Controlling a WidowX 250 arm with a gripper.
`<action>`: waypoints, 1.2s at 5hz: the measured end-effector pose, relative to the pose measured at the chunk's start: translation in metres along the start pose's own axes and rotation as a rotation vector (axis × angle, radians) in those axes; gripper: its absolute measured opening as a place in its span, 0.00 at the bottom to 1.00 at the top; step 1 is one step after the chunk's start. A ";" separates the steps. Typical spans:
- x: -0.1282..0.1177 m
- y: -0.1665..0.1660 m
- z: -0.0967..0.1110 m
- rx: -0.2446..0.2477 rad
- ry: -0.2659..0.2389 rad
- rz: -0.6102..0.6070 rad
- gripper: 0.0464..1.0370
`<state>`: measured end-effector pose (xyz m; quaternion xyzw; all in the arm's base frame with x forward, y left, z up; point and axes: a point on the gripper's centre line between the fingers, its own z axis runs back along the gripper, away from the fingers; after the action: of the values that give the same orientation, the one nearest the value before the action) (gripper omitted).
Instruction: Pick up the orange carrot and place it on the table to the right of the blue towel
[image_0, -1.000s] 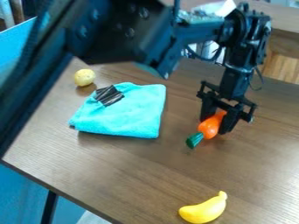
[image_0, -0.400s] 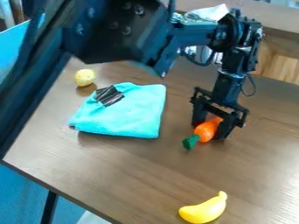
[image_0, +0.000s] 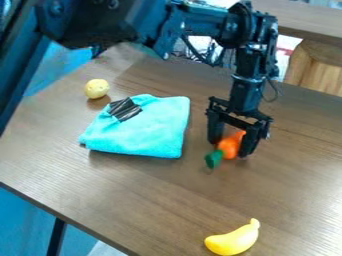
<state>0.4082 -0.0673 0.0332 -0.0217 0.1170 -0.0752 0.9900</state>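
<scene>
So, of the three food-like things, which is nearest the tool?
The orange carrot with the green top: it alone is between the fingers of the black tool. The curved yellow banana and round pale-yellow piece both lie apart.

Slanted View Down from Above

The fixed camera stood higher than the wooden table (image_0: 100, 185) and looked down at a slant across its top. It was at a middle distance, so the banana (image_0: 234, 240), the cloth (image_0: 150, 130) and the small yellow ball (image_0: 97, 88) all fitted inside the view. The banana was nearest to the lens. From the upper left, the robot arm (image_0: 100, 22) crossed close to the camera, while its gripper (image_0: 229, 147) hung farther away. The view also reached beyond the table's far edge.
</scene>
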 end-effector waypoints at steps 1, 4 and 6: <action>-0.013 -0.002 0.010 -0.009 -0.054 -0.010 0.96; -0.088 -0.008 0.062 -0.077 -0.242 -0.025 0.96; -0.150 -0.017 0.041 0.029 -0.195 -0.040 0.96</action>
<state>0.2709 -0.0604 0.1085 -0.0169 0.0186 -0.0939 0.9953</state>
